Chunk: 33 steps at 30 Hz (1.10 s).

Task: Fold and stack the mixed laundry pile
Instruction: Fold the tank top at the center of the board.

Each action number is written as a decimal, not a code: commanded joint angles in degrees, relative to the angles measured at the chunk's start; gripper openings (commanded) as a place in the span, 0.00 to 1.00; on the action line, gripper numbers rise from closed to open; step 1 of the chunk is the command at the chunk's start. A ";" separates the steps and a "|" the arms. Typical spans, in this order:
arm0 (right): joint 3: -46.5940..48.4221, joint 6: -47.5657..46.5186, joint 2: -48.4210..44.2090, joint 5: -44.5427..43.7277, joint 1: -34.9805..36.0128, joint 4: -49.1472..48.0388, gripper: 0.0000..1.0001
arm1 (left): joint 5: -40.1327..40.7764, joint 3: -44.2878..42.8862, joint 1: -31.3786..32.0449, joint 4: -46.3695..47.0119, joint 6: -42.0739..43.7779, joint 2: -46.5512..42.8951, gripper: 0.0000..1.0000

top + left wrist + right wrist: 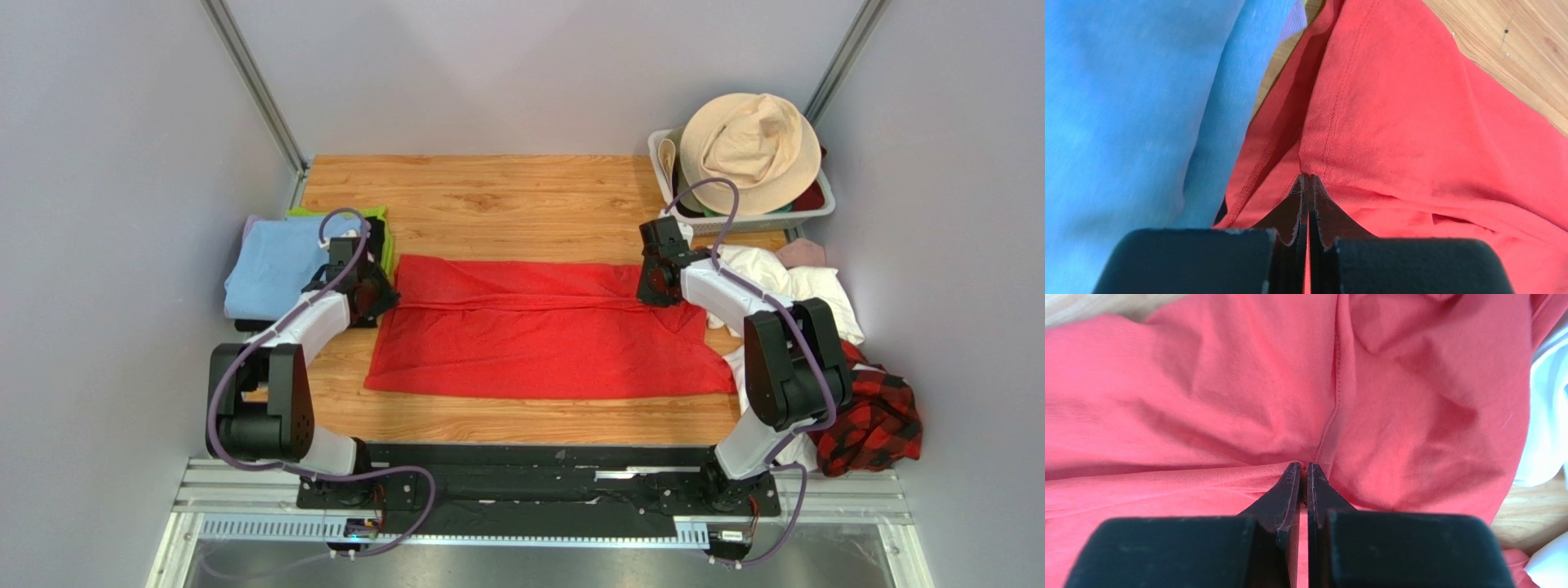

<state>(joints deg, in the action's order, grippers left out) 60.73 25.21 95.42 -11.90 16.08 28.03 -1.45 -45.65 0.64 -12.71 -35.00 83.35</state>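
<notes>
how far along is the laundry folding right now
Looks done: a folded stack topped by a light blue cloth sits at left. In hand: the red T-shirt lies spread, left gripper and right gripper pinching it near its left and right ends. Remaining: white cloths, plaid shirt and pink piece heaped at right.

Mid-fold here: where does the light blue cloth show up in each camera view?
Top external: blue cloth at the left edge of the table.
Left wrist: fills the left half.
Right wrist: not in it.
Shared landmark: the red T-shirt, in all three views.
</notes>
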 commanded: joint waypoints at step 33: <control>-6.06 3.61 -6.39 -1.72 2.03 -1.22 0.13 | 2.07 1.88 -0.29 -2.49 -0.41 -5.57 0.00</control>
<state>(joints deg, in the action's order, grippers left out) 55.57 27.70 90.59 -13.32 17.89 27.97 0.49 -45.15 0.64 -15.16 -34.89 79.15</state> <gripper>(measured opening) 0.058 0.007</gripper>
